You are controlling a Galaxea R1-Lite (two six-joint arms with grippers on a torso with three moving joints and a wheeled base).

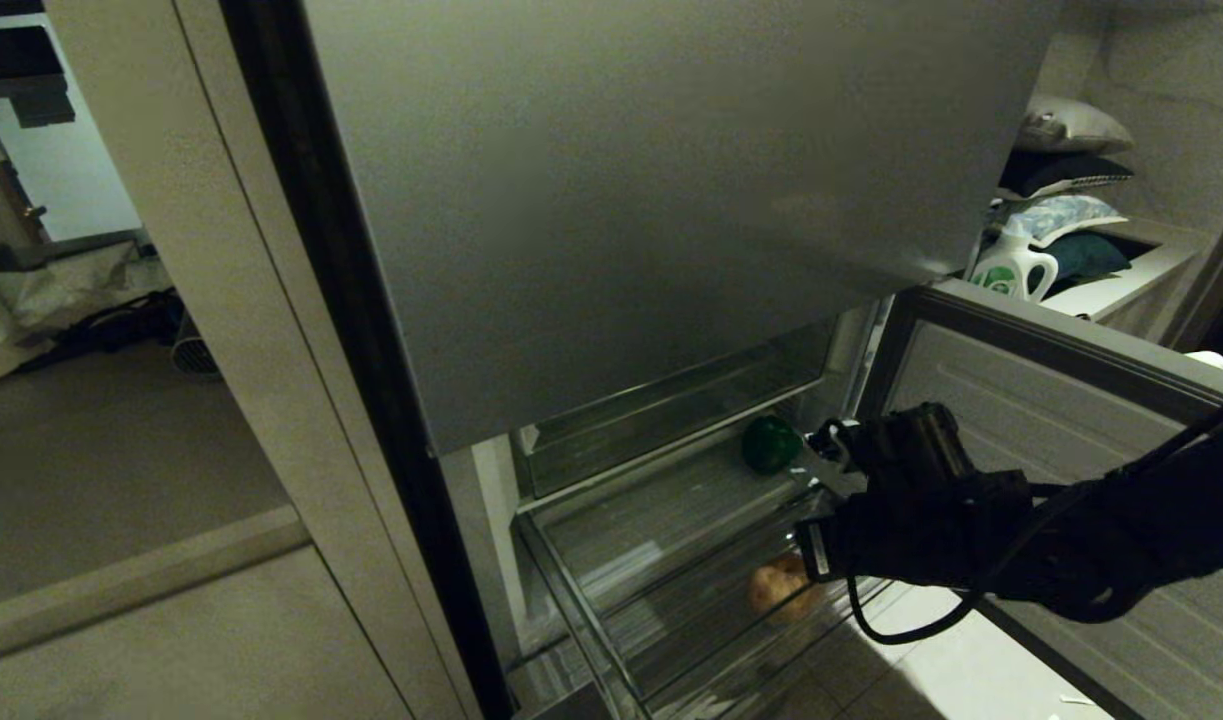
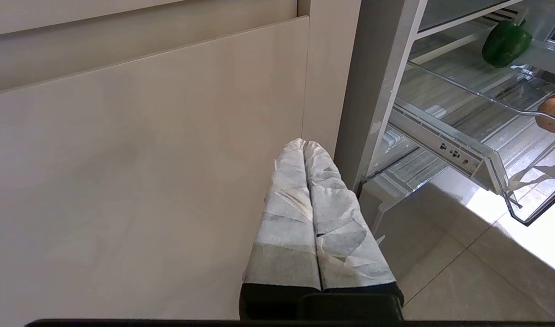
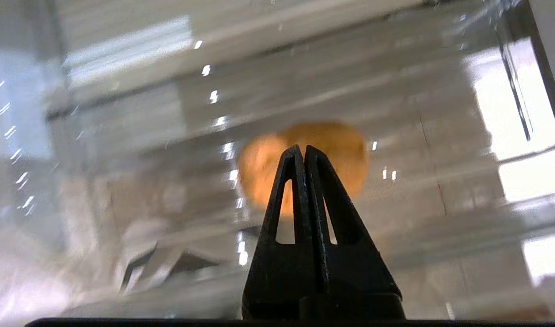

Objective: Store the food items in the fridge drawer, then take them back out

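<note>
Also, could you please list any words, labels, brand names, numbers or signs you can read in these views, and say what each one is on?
No text can be read in any view.
Detergent jug: it has a green label, but the print is too small and dim to read.
Fridge drawer: small dark marks on its side rail, too small to read.
Whitish tape scraps on the drawer front: no writing visible.

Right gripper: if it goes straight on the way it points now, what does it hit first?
Most likely the tan potato in the fridge drawer. The right gripper is shut and its tips line up on it in the wrist view; the gap is hard to judge.
</note>
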